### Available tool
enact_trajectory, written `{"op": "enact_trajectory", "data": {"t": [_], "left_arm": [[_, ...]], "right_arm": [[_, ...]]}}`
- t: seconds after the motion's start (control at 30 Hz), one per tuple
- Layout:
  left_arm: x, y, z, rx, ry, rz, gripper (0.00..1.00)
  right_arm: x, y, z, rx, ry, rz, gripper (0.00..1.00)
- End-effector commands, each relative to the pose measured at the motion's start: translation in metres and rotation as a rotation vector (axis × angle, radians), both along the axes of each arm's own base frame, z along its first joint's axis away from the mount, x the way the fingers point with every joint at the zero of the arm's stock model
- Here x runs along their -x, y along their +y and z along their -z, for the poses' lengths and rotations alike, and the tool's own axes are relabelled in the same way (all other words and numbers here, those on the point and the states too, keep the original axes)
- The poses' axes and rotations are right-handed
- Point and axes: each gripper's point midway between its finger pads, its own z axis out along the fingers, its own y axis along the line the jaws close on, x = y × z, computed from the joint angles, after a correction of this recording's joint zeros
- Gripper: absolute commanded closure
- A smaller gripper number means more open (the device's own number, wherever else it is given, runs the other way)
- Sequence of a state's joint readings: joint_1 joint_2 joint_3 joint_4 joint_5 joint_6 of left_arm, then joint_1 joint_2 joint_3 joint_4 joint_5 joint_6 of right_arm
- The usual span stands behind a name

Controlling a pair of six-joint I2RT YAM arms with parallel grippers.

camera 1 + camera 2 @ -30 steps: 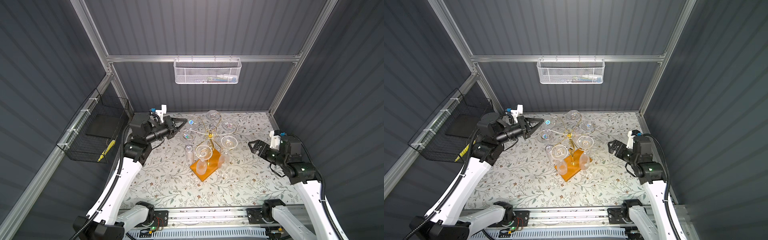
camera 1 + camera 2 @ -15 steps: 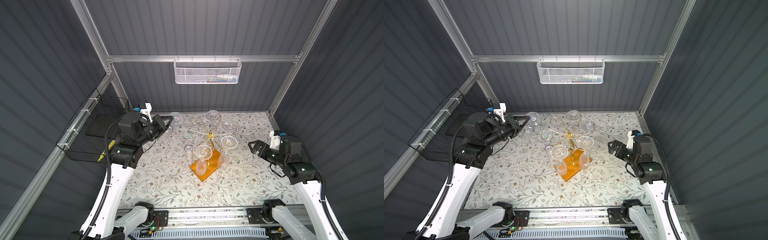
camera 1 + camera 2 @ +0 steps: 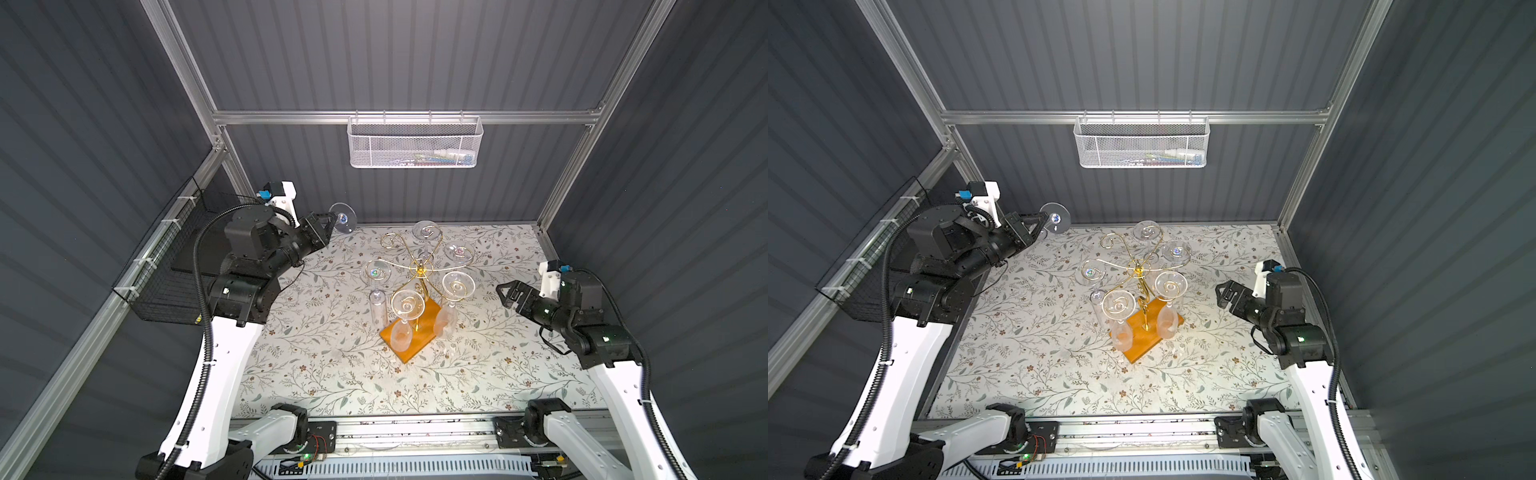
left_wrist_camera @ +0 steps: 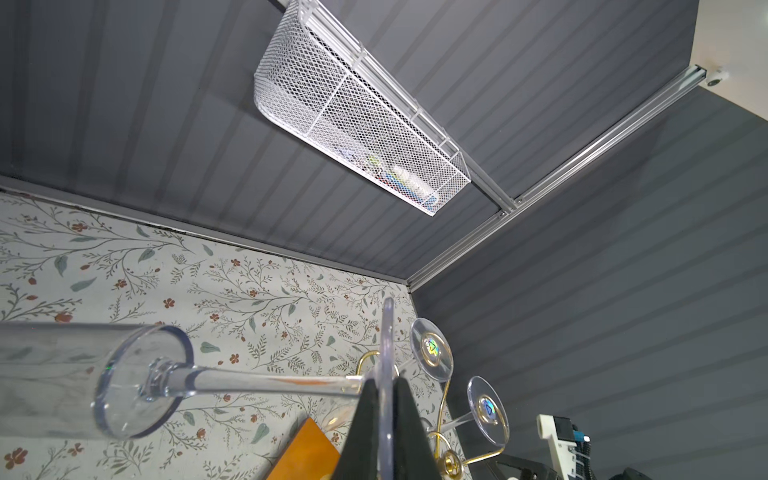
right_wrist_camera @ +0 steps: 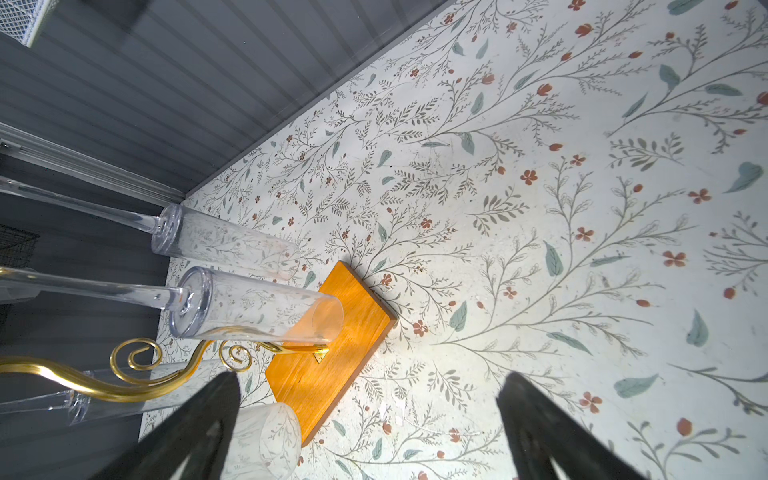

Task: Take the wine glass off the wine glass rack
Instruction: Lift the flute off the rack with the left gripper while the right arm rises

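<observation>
Left wrist view alone: left hand [image 4: 384,388] tight on wine glass [image 4: 266,380] foot rim

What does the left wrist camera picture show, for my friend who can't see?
The left hand pinches the round foot of a clear wine glass, its stem and bowl stretching sideways over the flowery table. Behind are the gold wine glass rack with two more glasses and a white mesh basket.

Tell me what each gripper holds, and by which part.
Left gripper: the wine glass, pinched by the rim of its foot. Right gripper: open, holding nothing.
</observation>
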State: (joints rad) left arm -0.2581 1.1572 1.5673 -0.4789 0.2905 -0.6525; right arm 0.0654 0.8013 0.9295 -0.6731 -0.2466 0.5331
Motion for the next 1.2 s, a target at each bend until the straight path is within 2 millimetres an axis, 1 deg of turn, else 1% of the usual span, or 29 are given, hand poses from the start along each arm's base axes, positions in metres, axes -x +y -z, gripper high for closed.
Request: {"op": "enact_trajectory", "data": {"t": [0.0, 0.17, 0.27, 0.47, 0.57, 0.67, 0.7, 0.8, 1.0, 1.17], "left_arm": [[0.009, -0.009, -0.033, -0.052, -0.143, 0.08, 1.0], [0.007, -0.02, -0.049, -0.082, -0.215, 0.151, 1.0], [0.012, -0.031, -0.062, -0.067, -0.292, 0.224, 1.0], [0.02, -0.054, -0.074, -0.117, -0.394, 0.313, 1.0], [0.029, -0.072, -0.08, -0.138, -0.461, 0.393, 1.0], [0.042, -0.093, -0.082, -0.196, -0.538, 0.46, 1.0], [0.045, -0.101, -0.081, -0.225, -0.56, 0.475, 1.0], [0.051, -0.124, -0.071, -0.341, -0.604, 0.502, 1.0], [0.054, -0.154, -0.057, -0.493, -0.696, 0.514, 1.0], [0.051, -0.173, -0.043, -0.643, -0.768, 0.487, 1.0]], "right_arm": [[0.0, 0.001, -0.008, 0.011, -0.021, -0.012, 0.01], [-0.001, 0.001, -0.018, 0.011, -0.044, -0.016, 0.01], [-0.002, 0.002, -0.027, 0.01, -0.064, -0.022, 0.01], [-0.008, 0.007, -0.056, 0.005, -0.122, -0.053, 0.01], [-0.012, 0.011, -0.072, -0.001, -0.149, -0.077, 0.01], [-0.016, 0.015, -0.093, -0.014, -0.194, -0.096, 0.01], [-0.015, 0.022, -0.103, -0.036, -0.214, -0.132, 0.01], [-0.015, 0.029, -0.132, -0.058, -0.277, -0.172, 0.01], [-0.007, 0.041, -0.194, -0.099, -0.409, -0.243, 0.01], [0.001, 0.051, -0.232, -0.135, -0.476, -0.307, 0.01]]}}
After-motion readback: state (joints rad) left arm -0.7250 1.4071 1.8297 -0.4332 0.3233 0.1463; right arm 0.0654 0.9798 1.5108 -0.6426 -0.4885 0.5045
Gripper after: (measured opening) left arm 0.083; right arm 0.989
